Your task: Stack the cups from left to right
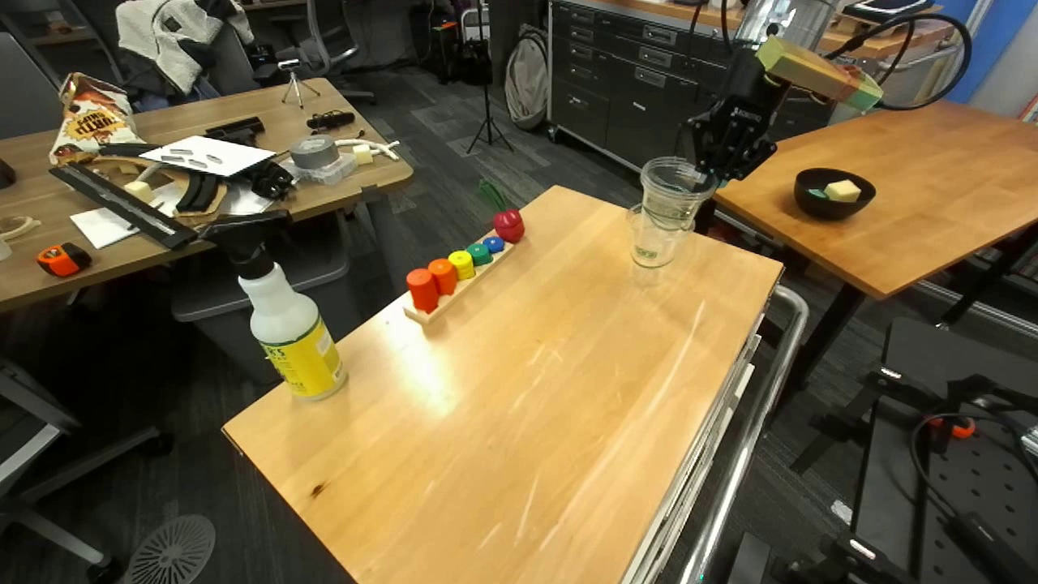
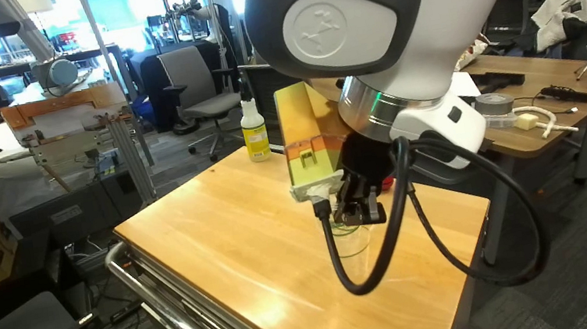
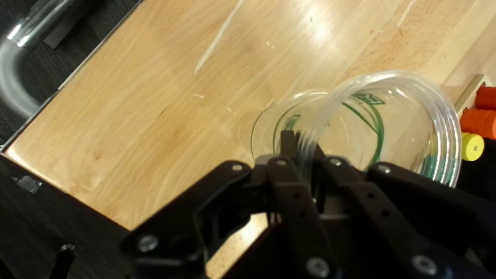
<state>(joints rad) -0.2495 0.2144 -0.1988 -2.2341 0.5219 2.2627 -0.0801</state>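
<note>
My black gripper clamps nested clear plastic cups at the rim, presumably for stacking on the lower transparent cup near the pale wooden tabletop's short edge.

In an exterior view, there's the white-and-yellow plastic spray bottle standing on the left; mid-frame, here's a red-to-blue row of small cylinders on a pale wooden strip; upper right, a round black bowl holds a pale yellow block!

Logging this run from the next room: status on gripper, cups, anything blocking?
Gripper pinching nested clear plastic cups. Lower cup on wooden tabletop; held cups' seating unclear. Coloured cylinder row apart, seemingly not in the way.
</note>
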